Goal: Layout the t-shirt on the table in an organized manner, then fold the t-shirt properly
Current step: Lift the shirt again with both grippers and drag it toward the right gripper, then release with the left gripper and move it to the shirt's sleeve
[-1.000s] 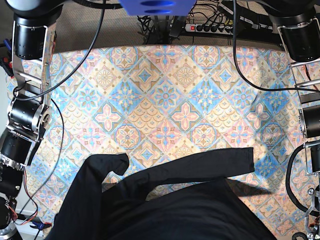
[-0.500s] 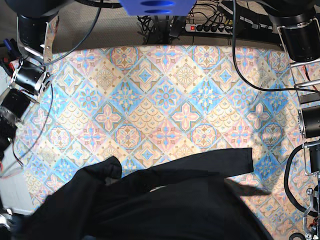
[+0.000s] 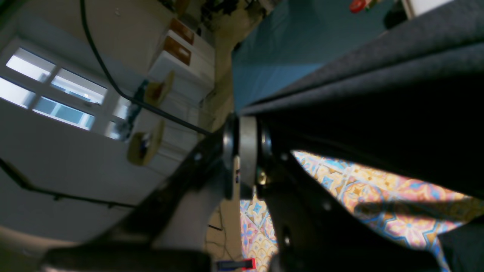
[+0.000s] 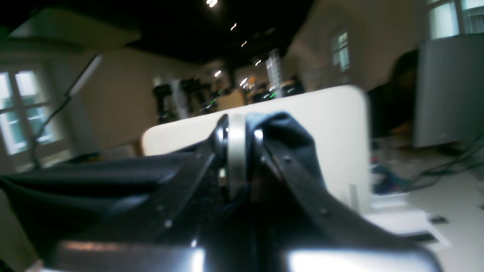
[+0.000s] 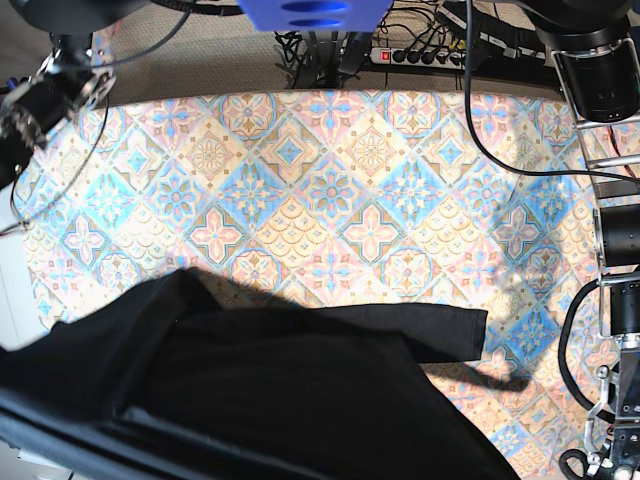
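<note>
The plain black t-shirt [image 5: 300, 390] spreads in soft folds over the near half of the patterned table [image 5: 330, 170], one sleeve reaching right. The right gripper [image 4: 236, 151] pinches a bunched fold of it; the left gripper [image 3: 244, 158] also clamps dark fabric.

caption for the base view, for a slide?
Black t-shirt bunched along the near edge of the patterned table, not yet laid out.

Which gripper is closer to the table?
Left. The left gripper hangs well above the table, which shows right beneath it. The right gripper holds the shirt; its view shows no table.
</note>
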{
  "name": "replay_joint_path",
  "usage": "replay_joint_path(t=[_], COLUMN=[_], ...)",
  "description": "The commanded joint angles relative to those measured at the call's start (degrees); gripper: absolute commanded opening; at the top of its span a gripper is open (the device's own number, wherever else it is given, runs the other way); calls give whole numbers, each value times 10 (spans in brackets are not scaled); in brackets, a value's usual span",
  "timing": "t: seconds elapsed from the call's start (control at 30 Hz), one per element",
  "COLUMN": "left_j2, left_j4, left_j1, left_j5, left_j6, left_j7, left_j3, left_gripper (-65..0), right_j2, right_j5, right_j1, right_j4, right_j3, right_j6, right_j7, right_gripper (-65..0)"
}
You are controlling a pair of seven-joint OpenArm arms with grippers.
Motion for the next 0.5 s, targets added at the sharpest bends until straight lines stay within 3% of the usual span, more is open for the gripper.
replay_joint_path(t=[0.0, 0.1, 0.47], left_j2=[-7, -7, -7], left_j4=[7, 8, 8], left_j1=[-17, -12, 22], left_j5=[16, 16, 16], left_j6=[15, 16, 19], left_j7=[-2, -2, -1], left_j3=[-9, -8, -8], left_gripper=[-650, -650, -650], right_j2=[15, 15, 15], right_j5=[-9, 19, 265], right_j1=[2, -8, -93], right_j4=[7, 7, 17], right_j3=[24, 57, 216], right_j6=[-10, -10, -10], right_j7=[38, 60, 58], right_gripper=[-650, -650, -650])
